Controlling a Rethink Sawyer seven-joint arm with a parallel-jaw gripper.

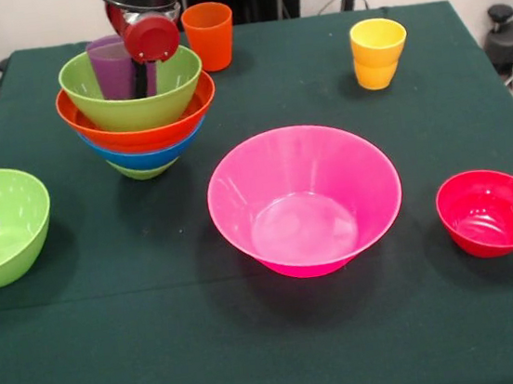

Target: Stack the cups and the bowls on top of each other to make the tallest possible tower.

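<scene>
Glossy plastic tower (138, 122) at the desk's far left — four nested bowls: lime green at the bottom (144, 170), then blue (144, 156), then orange (137, 132), with another lime green bowl (132, 97) uppermost. A purple cup (112, 67) stands inside the top bowl. The pincer (146, 74) hangs down into that same bowl just beside the purple cup, under a round red disc; whether it is spread or pressed together cannot be told. Orange cup (209, 35) upright, just behind the tower. Yellow cup (378, 52) upright, far right — well apart from the rest. Large pink bowl (304, 199) at the centre. Small red bowl (491, 211) to its right. A third lime green bowl (0, 226) at the left edge. Dark green cloth covers the desk (258, 360).
</scene>
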